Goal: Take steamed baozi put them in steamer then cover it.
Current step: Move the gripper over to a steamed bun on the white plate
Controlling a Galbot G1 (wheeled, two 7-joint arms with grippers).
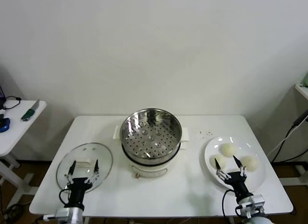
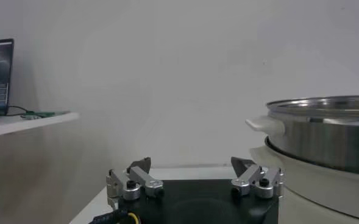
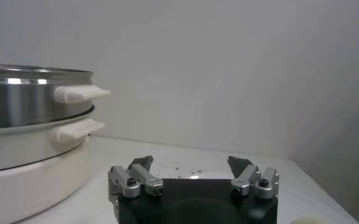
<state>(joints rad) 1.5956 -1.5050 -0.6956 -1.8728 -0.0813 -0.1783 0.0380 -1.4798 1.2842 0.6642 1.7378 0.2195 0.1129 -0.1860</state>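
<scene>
The steel steamer (image 1: 150, 132) stands empty on its white pot base (image 1: 150, 170) at the table's middle. It also shows in the left wrist view (image 2: 325, 131) and the right wrist view (image 3: 21, 97). The glass cover (image 1: 101, 159) lies flat at the front left. Three baozi show on a white plate (image 1: 240, 139) at the right: one at the back (image 1: 226, 149), one at the right (image 1: 249, 162), one at the left (image 1: 216, 161). My left gripper (image 1: 83, 168) (image 2: 191, 164) is open and empty over the cover. My right gripper (image 1: 232, 167) (image 3: 190, 161) is open and empty over the plate's front.
The white table (image 1: 192, 190) has dark crumbs (image 1: 204, 133) behind the plate. A small side table (image 1: 19, 123) with tools stands at the far left. A shelf edge (image 1: 302, 89) and a cable (image 1: 288, 137) are at the far right.
</scene>
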